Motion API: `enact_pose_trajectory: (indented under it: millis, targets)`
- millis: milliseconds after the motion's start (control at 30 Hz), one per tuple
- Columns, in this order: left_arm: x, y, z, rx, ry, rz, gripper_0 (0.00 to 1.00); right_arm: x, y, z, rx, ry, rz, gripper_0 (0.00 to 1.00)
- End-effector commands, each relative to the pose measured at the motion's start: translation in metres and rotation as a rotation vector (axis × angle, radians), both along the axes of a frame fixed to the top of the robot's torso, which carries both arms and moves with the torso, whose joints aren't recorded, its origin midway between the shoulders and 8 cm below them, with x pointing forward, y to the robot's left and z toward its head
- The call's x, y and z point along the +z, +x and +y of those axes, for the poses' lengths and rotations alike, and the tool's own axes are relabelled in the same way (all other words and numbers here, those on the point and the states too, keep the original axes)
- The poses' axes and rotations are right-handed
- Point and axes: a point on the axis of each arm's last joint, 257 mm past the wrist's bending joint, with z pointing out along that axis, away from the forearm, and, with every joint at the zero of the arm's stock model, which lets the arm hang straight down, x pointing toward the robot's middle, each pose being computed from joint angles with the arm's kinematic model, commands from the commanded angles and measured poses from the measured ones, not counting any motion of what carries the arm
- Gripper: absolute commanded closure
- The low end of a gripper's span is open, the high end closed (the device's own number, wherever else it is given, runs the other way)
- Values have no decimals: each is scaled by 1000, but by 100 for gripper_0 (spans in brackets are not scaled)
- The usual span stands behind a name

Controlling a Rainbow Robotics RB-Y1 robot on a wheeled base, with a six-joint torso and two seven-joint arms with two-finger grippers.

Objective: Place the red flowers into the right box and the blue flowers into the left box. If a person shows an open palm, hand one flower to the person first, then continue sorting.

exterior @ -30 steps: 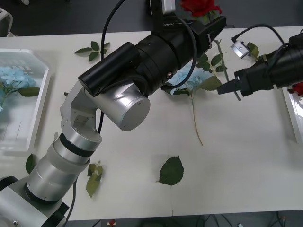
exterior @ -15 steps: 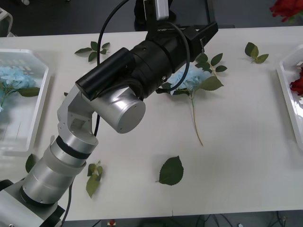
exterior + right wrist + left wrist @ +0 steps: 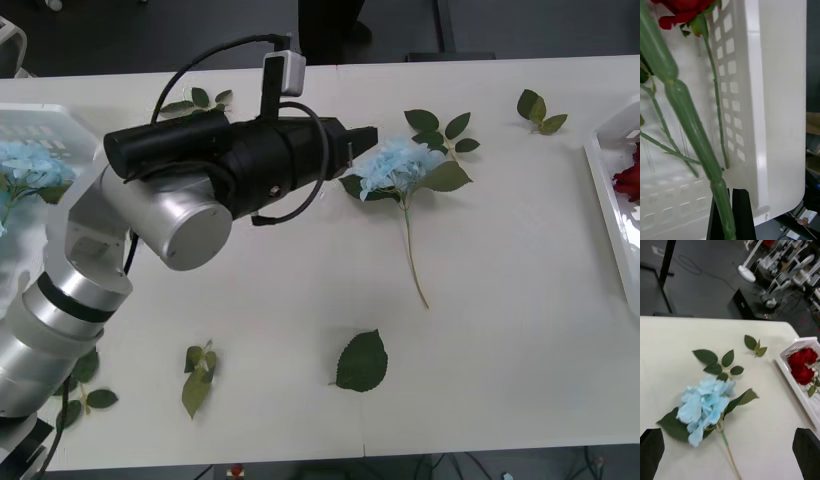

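The shallow white slotted plastic right box [image 3: 612, 190] sits at the tabletop's [image 3: 500, 330] 3 o'clock edge, cut off by the frame, with deep-red rose blooms [image 3: 628, 178] lying inside; the left wrist view shows at least two blooms [image 3: 802, 365] there, but the exact count cannot be told. In the right wrist view the right pincer [image 3: 729, 213] hangs over that box's slotted wall [image 3: 730, 93], its black fingers [image 3: 741, 213] closed narrow on a thick green rose stem [image 3: 692, 123], whose bloom [image 3: 683, 11] is cropped at the frame's edge. More thin stems [image 3: 717, 101] lie in the box below.

At 9 o'clock, the white translucent slotted left box [image 3: 85, 200] holds pale sky-blue fluffy flower clusters [image 3: 30, 165], partly hidden by the left arm. One more pale blue hydrangea-like flower [image 3: 392, 165] lies on the tabletop near 12 o'clock, its stem pointing toward 6. The left pincer [image 3: 730, 450] hovers just at its 9 o'clock side, black fingers [image 3: 651, 452] spread wide and empty. Loose green leaf sprigs [image 3: 362, 362] are scattered over the tabletop.
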Motion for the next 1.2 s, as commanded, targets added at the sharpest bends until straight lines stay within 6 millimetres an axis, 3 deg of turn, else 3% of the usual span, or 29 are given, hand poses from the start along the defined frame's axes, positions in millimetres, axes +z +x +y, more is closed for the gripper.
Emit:
enact_pose_trajectory:
  millis: [33, 167, 267, 567, 633, 700, 767, 833, 867, 933, 1033, 1200]
  targets:
    - [32, -22, 51, 28, -34, 69, 0, -20, 10, -9, -67, -40, -31, 100]
    - [39, -41, 76, -1, -13, 78, 0, -45, 5, -16, -76, -122, 17, 100]
    - [39, -60, 92, -55, 10, 76, 0, -62, 5, -8, -104, -115, 31, 100]
    - [31, -102, 136, -233, 0, -17, 0, -74, 7, 0, -116, -139, 60, 100]
    - [25, -110, 150, -299, 9, -72, 0, -75, 10, 6, -105, -127, 65, 50]
    - [18, -116, 162, -361, 41, -142, 0, -74, 11, 9, -106, -113, 62, 31]
    - [14, -121, 168, -411, 48, -208, 0, -71, 15, 11, -93, -118, 58, 19]
    - [10, -125, 171, -442, 63, -264, 0, -68, 19, 14, -76, -125, 58, 18]
    - [7, -129, 173, -455, 82, -299, 0, -64, 20, 16, -66, -124, 63, 9]
    - [-2, -135, 176, -477, 133, -344, 0, -57, 23, 26, -51, -90, 68, 4]
    - [-10, -149, 175, -530, 199, -389, 0, -41, 26, 54, -16, -6, 87, 0]
    - [-16, -162, 175, -590, 241, -376, 0, -11, 43, 126, 161, 93, 119, 0]
